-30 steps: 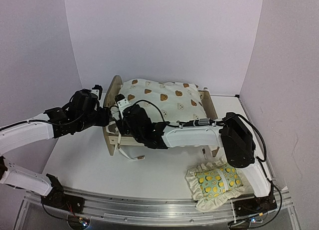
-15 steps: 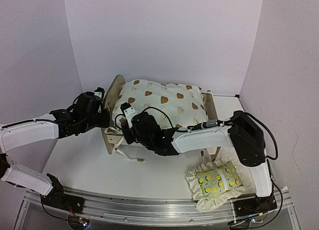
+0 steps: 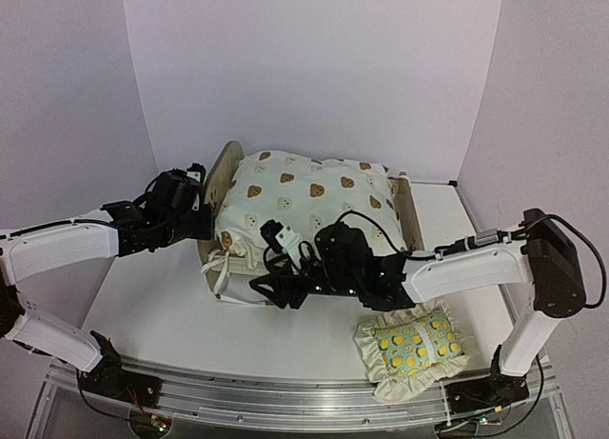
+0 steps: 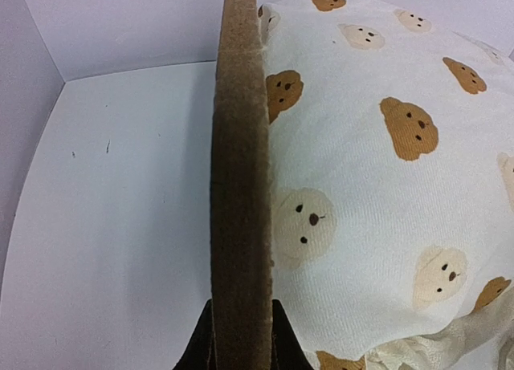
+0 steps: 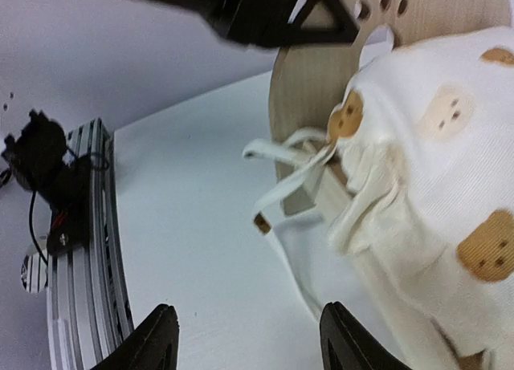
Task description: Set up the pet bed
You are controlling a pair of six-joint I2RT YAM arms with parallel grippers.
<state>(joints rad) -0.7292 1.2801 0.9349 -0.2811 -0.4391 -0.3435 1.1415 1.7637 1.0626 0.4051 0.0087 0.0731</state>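
The pet bed (image 3: 221, 184) stands at the back middle of the table, its rounded headboard to the left. A cream bear-print cushion (image 3: 309, 199) lies bulging on it, and its white ties (image 5: 291, 168) hang loose at the front left corner. My left gripper (image 4: 241, 307) is shut on the headboard's edge (image 4: 239, 169), one dark finger (image 4: 283, 338) on each face. In the top view that left gripper (image 3: 204, 216) sits about midway down the headboard. My right gripper (image 5: 249, 314) is open over bare table, just short of the ties. It is the right gripper (image 3: 272, 289) by the bed's front left corner.
A green lemon-print ruffled pillow (image 3: 415, 342) lies at the front right. The metal base rail (image 3: 285, 396) runs along the near edge. White walls close off the back and both sides. The bed's footboard (image 3: 411, 218) faces right.
My right gripper has opened and drawn back from the bed's front left corner toward the near side. My left gripper has shut on the headboard. The cushion now shows more fully.
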